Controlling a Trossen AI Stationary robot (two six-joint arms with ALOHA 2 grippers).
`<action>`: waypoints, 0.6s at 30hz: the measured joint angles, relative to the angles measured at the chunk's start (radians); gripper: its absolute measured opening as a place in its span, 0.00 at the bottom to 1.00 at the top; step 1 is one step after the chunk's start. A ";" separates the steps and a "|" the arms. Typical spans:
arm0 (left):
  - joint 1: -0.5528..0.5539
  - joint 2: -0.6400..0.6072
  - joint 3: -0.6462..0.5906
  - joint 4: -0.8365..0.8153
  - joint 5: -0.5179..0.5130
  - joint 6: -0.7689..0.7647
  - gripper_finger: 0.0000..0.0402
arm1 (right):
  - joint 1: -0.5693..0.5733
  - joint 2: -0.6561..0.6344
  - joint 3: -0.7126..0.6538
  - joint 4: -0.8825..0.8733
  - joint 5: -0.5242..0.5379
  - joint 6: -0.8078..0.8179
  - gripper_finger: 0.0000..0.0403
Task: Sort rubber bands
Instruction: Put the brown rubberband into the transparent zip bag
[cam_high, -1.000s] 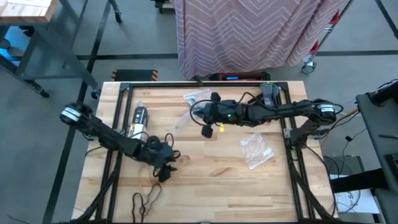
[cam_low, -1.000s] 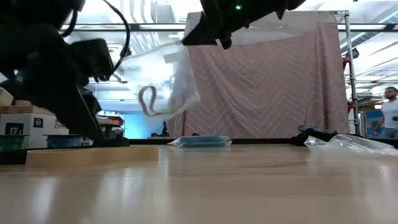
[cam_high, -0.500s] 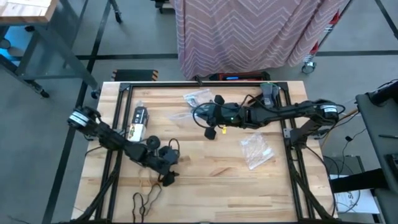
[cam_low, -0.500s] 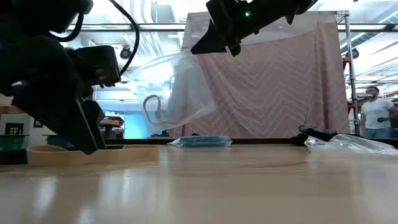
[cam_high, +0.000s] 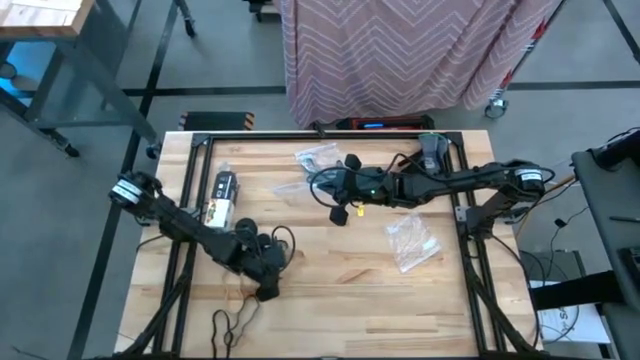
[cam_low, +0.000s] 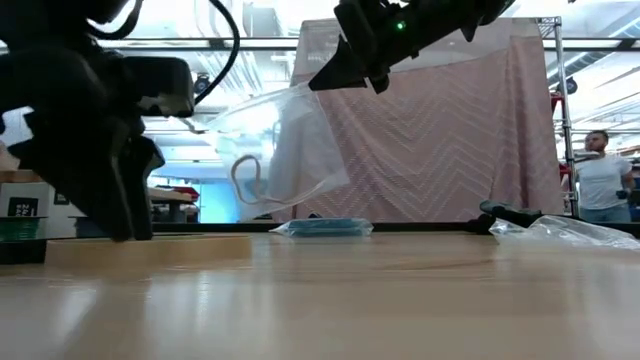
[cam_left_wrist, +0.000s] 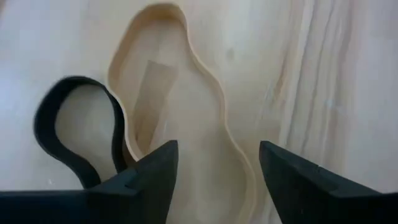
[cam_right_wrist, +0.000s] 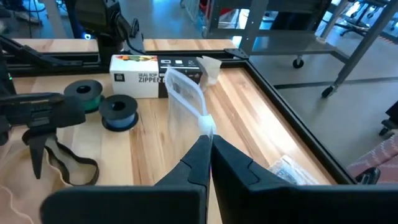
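While my right gripper (cam_right_wrist: 208, 146), fingers clenched on a clear zip bag (cam_low: 285, 140), holds it aloft for filling, my left gripper (cam_left_wrist: 214, 162), fingers spread, straddles the tan rubber band (cam_left_wrist: 186, 106) on the surface.

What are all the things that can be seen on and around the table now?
tan rubber band: one, beige, flat on the table
black rubber band: one, black, beside the tan one
black loops: small cluster, black, table's near edge
clear bag: one, transparent, held in the air
spare bags: two, transparent, lying on the table
box: one, white, on the table
rolls: two, green and dark, beside the box
person: one, room behind
left end effector: open, over the tan rubber band
right end effector: shut on the clear bag
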 joint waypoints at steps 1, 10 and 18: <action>-0.004 0.001 -0.006 0.002 0.000 -0.003 0.52 | 0.000 0.000 0.000 0.001 0.000 0.000 0.00; -0.006 -0.006 -0.118 0.095 -0.017 -0.112 0.54 | 0.001 0.000 -0.001 0.003 -0.042 0.016 0.00; -0.007 -0.004 -0.153 0.169 -0.038 -0.118 0.48 | 0.004 0.000 -0.001 0.007 -0.045 0.016 0.00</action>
